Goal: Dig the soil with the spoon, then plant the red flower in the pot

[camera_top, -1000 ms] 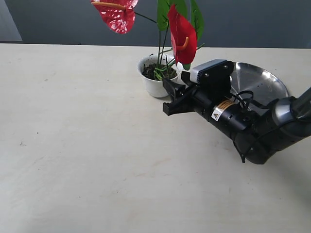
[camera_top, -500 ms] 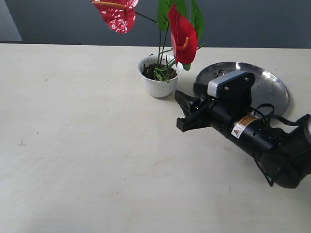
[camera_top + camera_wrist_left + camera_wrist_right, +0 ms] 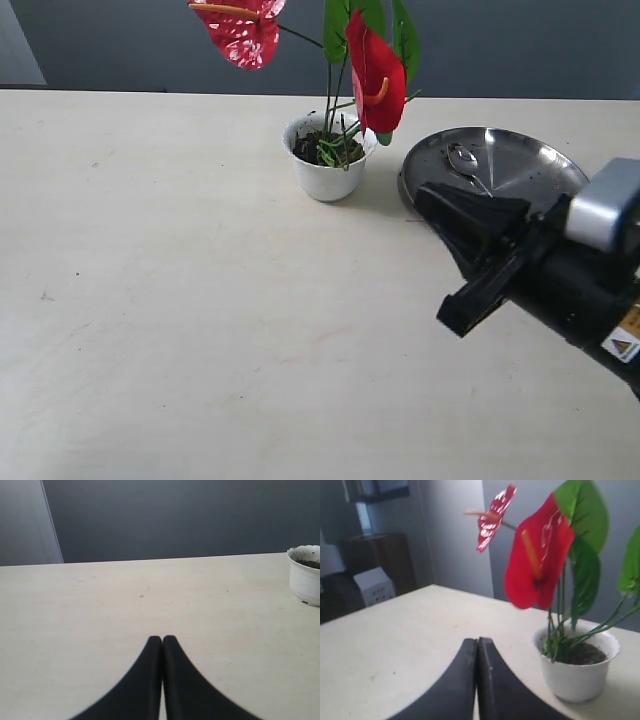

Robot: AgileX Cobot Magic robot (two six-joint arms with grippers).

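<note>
Both sets of fingers pressed together, empty: right fingers (image 3: pixel 477 650), left fingers (image 3: pixel 162 645). From my right fingers (image 3: pixel 455 255), red flower (image 3: pixel 375 70) stands in pot (image 3: pixel 325 170) at 11 o'clock; spoon (image 3: pixel 463 160) on steel plate (image 3: pixel 540 160) at 12.

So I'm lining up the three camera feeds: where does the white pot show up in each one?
Exterior view: the white pot stands upper middle, just left of the steel plate.
Left wrist view: only part of it shows, cut by the picture's right edge.
Right wrist view: lower right, beyond the shut tool.
Shared landmark: dark soil at its scalloped rim.
</note>
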